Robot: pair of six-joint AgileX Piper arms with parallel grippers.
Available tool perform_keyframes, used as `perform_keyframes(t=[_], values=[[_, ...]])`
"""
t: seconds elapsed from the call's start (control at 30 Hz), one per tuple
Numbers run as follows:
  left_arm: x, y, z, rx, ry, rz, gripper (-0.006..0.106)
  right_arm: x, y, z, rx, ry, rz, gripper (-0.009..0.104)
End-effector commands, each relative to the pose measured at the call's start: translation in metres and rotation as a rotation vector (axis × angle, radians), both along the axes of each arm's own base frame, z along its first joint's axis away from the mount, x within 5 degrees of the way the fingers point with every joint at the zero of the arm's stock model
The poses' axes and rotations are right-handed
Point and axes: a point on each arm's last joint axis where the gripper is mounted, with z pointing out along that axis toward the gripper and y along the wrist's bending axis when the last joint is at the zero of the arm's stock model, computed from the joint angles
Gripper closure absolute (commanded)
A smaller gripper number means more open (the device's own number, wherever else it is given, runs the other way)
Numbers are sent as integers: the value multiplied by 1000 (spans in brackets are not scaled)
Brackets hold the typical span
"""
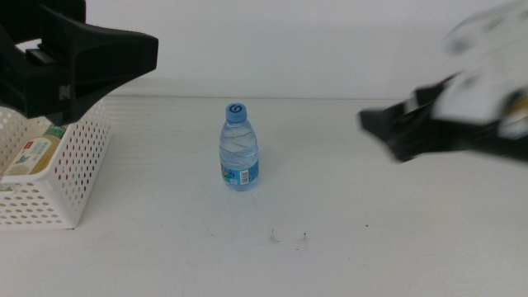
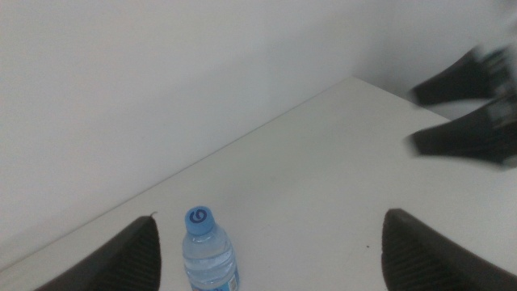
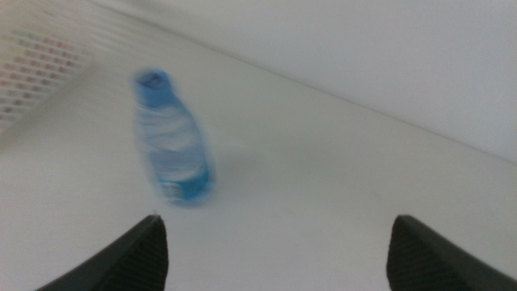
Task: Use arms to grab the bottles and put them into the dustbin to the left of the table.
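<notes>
Standing alone, one water bottle (image 1: pixel 238 157), upright.

The water bottle (image 1: pixel 238 157) is clear, glossy plastic with ribbed walls, a smooth blue cap and a shiny blue label. The dustbin (image 1: pixel 76 177) is white plastic, its sides perforated with small round holes. The tea bottle (image 1: pixel 35 155) lying inside it wears a paper-like green-white label. The table (image 1: pixel 371 223) is a smooth, matt white surface. The left gripper (image 1: pixel 103 51) looks like matt black plastic.
</notes>
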Motion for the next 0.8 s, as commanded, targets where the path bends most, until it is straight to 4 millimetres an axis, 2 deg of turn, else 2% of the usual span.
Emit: perform_keyframes(t=[0.0,0.1,0.2,0.3,0.47,0.77], values=[[0,0,0,-16,-2,3,7,-32,-8,38,13,10,115,14],[0,0,0,-16,-2,3,7,-62,-17,77,-14,-4,220,14],[1,0,1,-20,-10,9,7,-77,-23,97,-51,40,261,14],[1,0,1,-21,-10,9,7,-83,-26,113,-52,26,274,14],[1,0,1,-21,-10,9,7,-83,-26,122,-30,-19,267,14],[1,0,1,0,-30,5,7,-83,-26,122,-25,-13,264,14]])
